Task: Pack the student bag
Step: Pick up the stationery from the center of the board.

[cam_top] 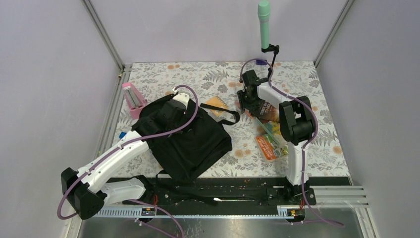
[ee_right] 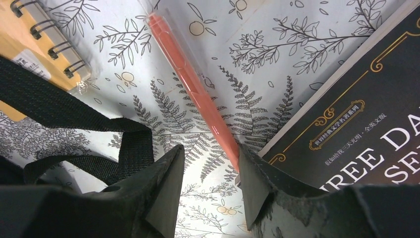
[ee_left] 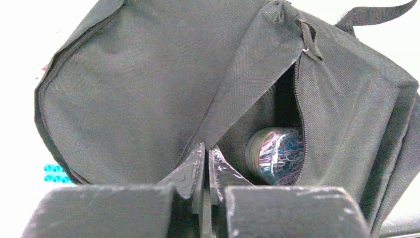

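Soft black student bag [cam_top: 193,144] lies on the left half of the counter, reaching its near edge, with 2 robot hands at work.

The left hand [ee_left: 206,151] has its fingers pinched together, apparently on a fold of fabric at the bag's opening, showing 1 tub of paper clips [ee_left: 275,156] inside. The right hand [ee_right: 210,158], partly open and empty, hovers toward the far edge over an orange pen [ee_right: 193,84] beside a dark book [ee_right: 356,124]. The bag looks light, limp and likely to collapse shut, so the zip edge or webbing strap [ee_right: 59,106] gives the surest hold.
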Controlling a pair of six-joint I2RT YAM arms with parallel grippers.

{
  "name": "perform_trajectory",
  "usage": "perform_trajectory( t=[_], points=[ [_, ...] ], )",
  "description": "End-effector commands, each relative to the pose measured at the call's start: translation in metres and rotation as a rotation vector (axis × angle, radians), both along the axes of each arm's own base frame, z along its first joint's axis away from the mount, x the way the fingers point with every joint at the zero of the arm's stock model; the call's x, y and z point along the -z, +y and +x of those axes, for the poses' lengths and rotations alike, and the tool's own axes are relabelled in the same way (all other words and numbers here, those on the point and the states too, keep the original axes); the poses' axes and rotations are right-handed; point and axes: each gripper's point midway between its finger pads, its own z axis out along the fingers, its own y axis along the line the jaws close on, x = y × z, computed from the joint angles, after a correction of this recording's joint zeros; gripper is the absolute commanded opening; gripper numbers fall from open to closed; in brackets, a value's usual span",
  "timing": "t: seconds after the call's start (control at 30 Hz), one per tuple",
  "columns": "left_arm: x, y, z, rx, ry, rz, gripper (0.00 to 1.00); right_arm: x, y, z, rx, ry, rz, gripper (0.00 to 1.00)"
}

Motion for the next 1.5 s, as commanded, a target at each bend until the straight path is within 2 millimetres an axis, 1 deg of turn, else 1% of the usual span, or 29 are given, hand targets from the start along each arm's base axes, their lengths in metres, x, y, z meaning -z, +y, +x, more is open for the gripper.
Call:
perform_trajectory(
  t=[0.0,0.2,0.37,0.47,0.6,0.7,0.93,1.1,1.47],
  points=[
    [-0.027,-0.005,0.009,-0.014,-0.095,-0.091,0.0,-0.006,0.001,0.004,0.025,0.019,0.007,0.51],
    [-0.027,-0.005,0.009,-0.013,-0.097,-0.09,0.0,0.004,0.004,-0.006,0.027,0.066,0.025,0.48],
    [-0.026,-0.006,0.009,-0.013,-0.093,-0.089,0.0,0.004,0.008,-0.018,0.028,0.09,0.057,0.43],
    [-0.026,-0.005,0.009,-0.013,-0.094,-0.089,0.0,0.003,0.015,-0.025,0.026,0.087,0.085,0.42],
    [-0.025,-0.005,0.009,-0.013,-0.091,-0.086,0.0,0.005,0.014,-0.033,0.03,0.062,0.004,0.42],
    [-0.024,-0.007,0.009,-0.011,-0.087,-0.089,0.0,0.006,0.01,-0.035,0.035,0.027,-0.074,0.41],
    [-0.025,-0.006,0.009,-0.012,-0.09,-0.089,0.0,0.008,-0.002,-0.037,0.095,-0.003,-0.16,0.33],
    [-0.025,-0.007,0.009,-0.01,-0.088,-0.09,0.0,0.011,-0.002,-0.039,0.089,-0.001,-0.161,0.3],
    [-0.023,-0.007,0.01,-0.011,-0.083,-0.086,0.0,0.011,0.004,-0.033,0.069,-0.012,-0.14,0.27]
  ],
)
